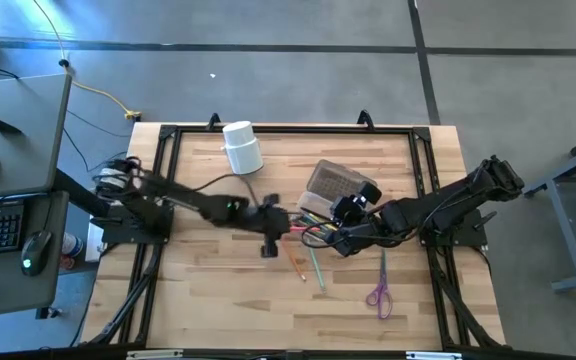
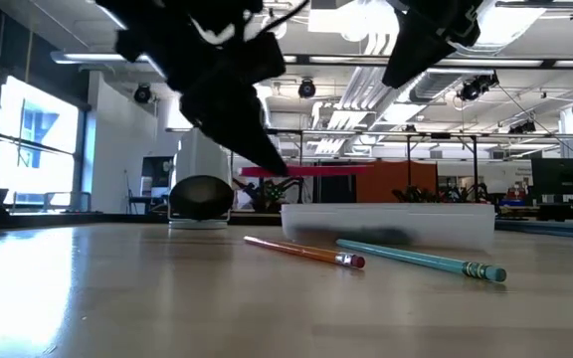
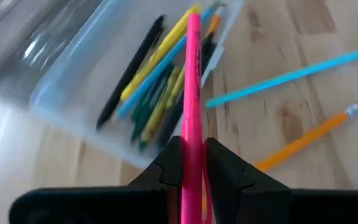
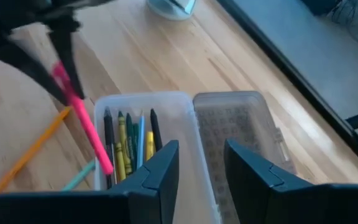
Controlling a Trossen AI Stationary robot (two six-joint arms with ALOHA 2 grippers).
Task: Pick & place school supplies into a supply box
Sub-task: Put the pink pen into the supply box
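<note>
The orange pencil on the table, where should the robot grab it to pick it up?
Probably around the middle of the orange pencil, coming straight down from above with the fingers across its thin shaft. It lies flat on the bare wood table, apart from the teal pencil, so both sides are free. The left hand is busy: it holds a pink marker.
</note>
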